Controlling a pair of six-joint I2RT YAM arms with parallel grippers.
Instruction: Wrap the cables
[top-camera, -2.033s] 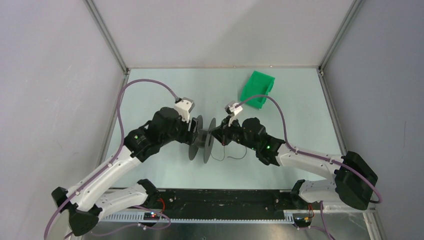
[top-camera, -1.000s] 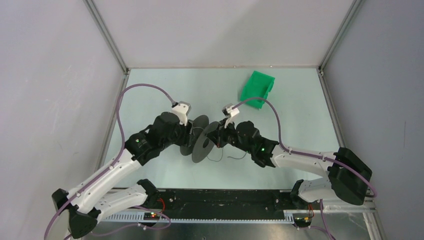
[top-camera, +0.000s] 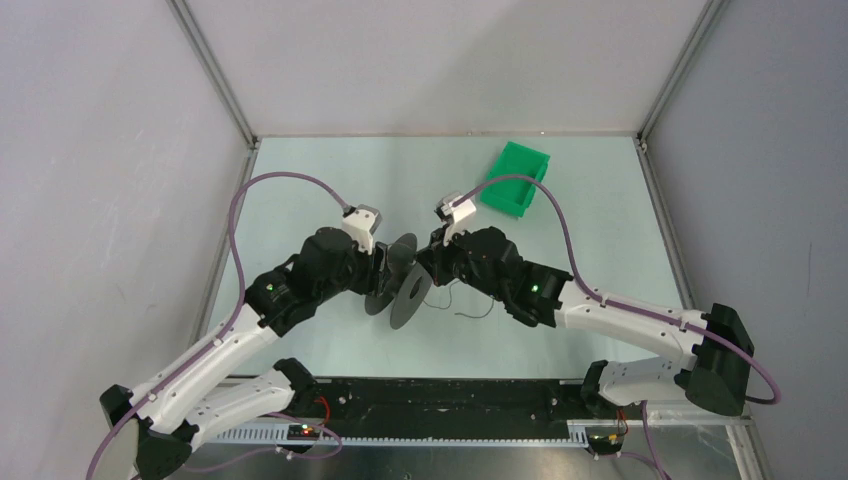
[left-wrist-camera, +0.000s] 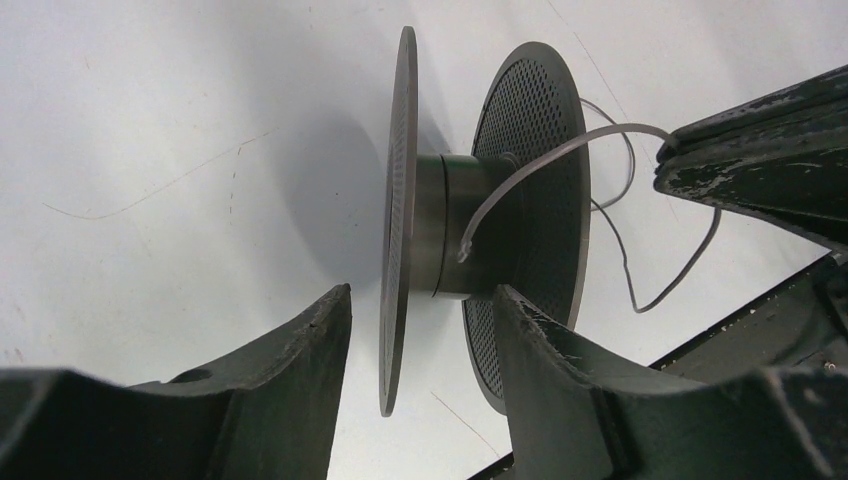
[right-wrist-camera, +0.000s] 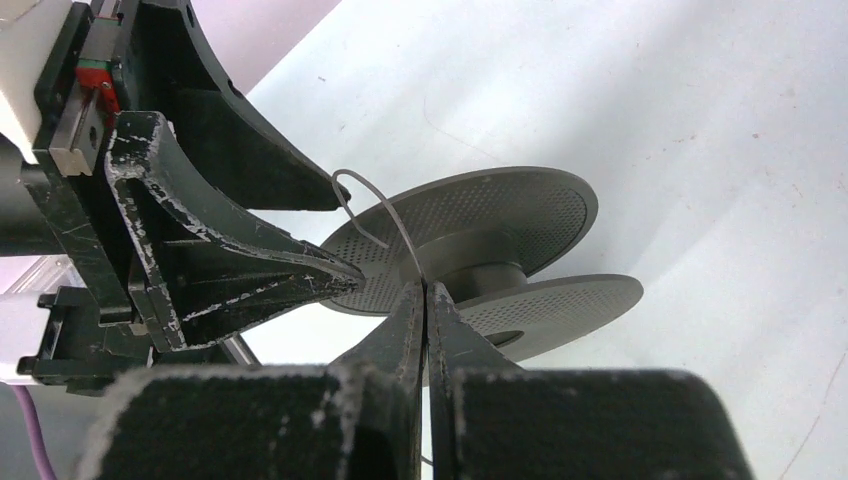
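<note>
The right gripper is pinched fully shut on the cable, gripping it a short way back from its free end. That short stub arches over from the closed fingertips and its tip hangs free beside the hub of the reel, in the channel between the two perforated flanges. The rest of the cable trails behind the right gripper in loose curls on the table. The left gripper stands partly open astride one flange, with a finger on either side and daylight showing at both tips. It looks like a brace and not a clamp, though whether it touches the reel lower down cannot be told. The reel stands on edge near the middle of the table, between the two grippers. The step in hand appears to be the very start of winding: the cable end is near the hub but no turn has been laid. The next move probably calls for carrying the pinched cable round the hub, keeping it in the channel and lightly taut, so that the first turn traps the loose end. The reel needs steadying meanwhile, or it may roll or tip and shed the stub.
</note>
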